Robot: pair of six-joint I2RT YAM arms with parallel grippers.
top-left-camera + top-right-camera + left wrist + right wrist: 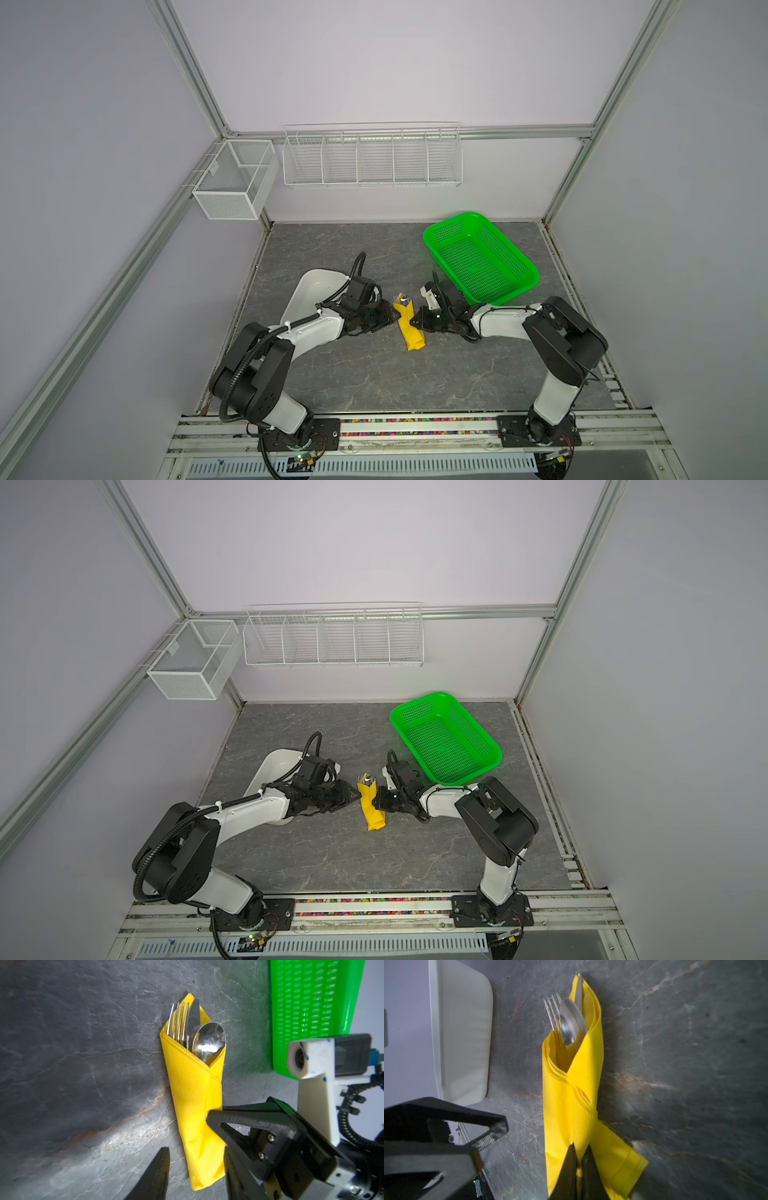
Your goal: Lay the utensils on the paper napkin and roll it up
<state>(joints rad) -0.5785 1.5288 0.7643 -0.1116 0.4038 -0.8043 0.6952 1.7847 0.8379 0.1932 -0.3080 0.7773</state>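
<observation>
The yellow paper napkin (pixel 409 328) (pixel 372 810) lies on the grey table, wrapped lengthwise around the utensils (pixel 402 298). A fork (pixel 177 1022), a knife blade (pixel 194 1014) and a spoon bowl (pixel 209 1039) stick out of its far end. My right gripper (pixel 579 1153) (pixel 415 322) is shut, pinching a fold at the napkin's middle from the right. My left gripper (pixel 196 1167) (pixel 384 320) stands open at the left. Nothing lies between its fingers, and both are clear of the napkin.
A green perforated basket (pixel 515 266) (pixel 478 737) sits at the back right, close behind my right wrist. A white oblong tray (pixel 307 286) (pixel 463 1032) lies under my left arm. White wire racks (pixel 372 158) and a mesh box (pixel 232 178) hang on the walls.
</observation>
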